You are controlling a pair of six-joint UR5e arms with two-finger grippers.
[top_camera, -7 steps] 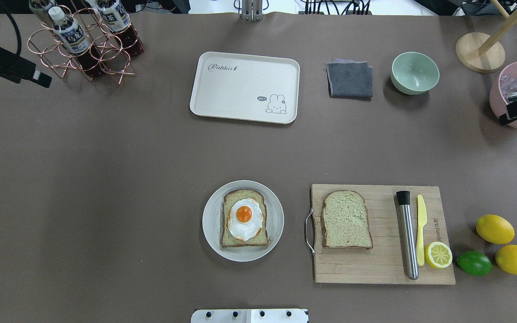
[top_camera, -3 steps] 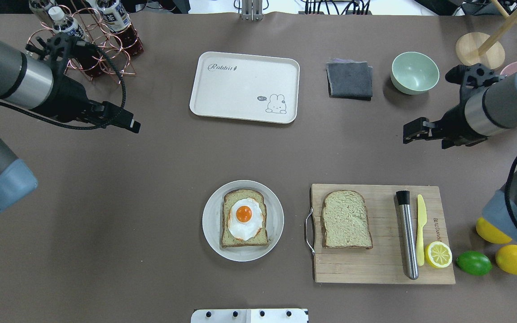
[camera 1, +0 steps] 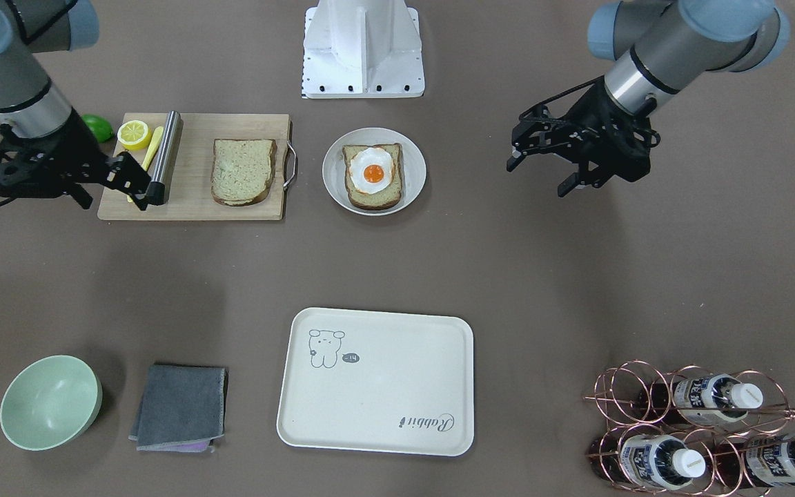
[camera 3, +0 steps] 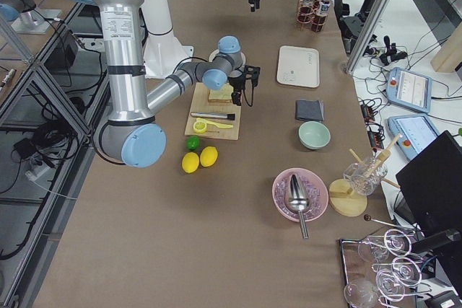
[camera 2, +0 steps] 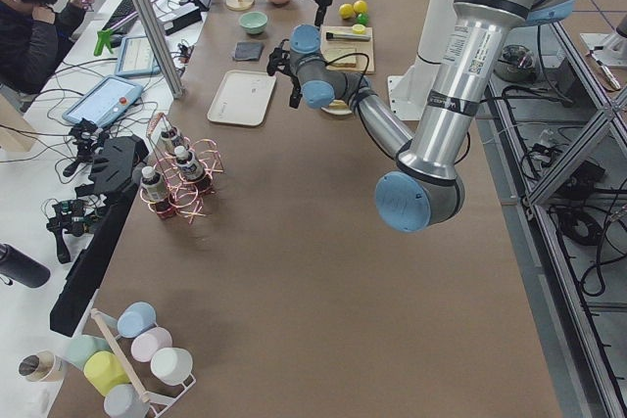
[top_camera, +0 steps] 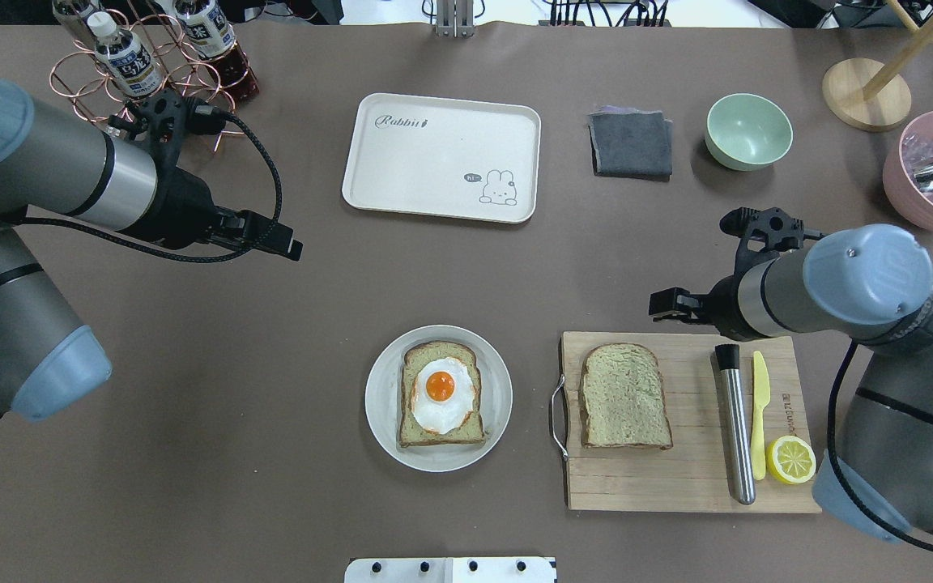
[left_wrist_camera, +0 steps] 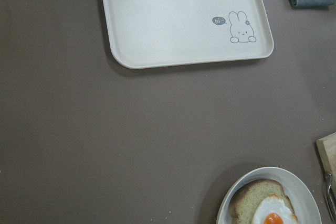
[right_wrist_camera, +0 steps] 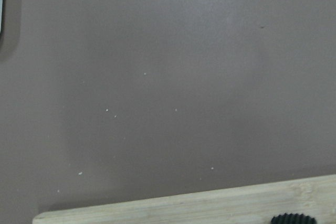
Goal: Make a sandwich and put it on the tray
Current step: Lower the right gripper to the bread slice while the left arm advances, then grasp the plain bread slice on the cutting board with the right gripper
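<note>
The sandwich is in two parts. One bread slice topped with a fried egg (top_camera: pixel 440 393) lies on a round white plate (top_camera: pixel 380 397). A plain bread slice (top_camera: pixel 624 396) lies on the wooden cutting board (top_camera: pixel 677 486). The cream tray (top_camera: pixel 442 158) is bare at the far middle, and its corner shows in the left wrist view (left_wrist_camera: pixel 184 19). My left gripper (camera 1: pixel 537 176) hovers open and holds nothing, left of the plate and above the table. My right gripper (camera 1: pixel 114 200) is open over the board's far edge, beyond the plain slice.
A metal muddler (top_camera: pixel 735 425), yellow knife (top_camera: pixel 760 413) and half lemon (top_camera: pixel 790 460) lie on the board. A grey cloth (top_camera: pixel 631 144) and green bowl (top_camera: pixel 748 131) sit right of the tray. A bottle rack (top_camera: pixel 151 73) stands far left, a pink bowl (top_camera: pixel 932 174) far right.
Both arms have swung in from the table's sides. The left gripper moved right toward the middle. The right gripper moved left and nearer, to the board's far edge.
</note>
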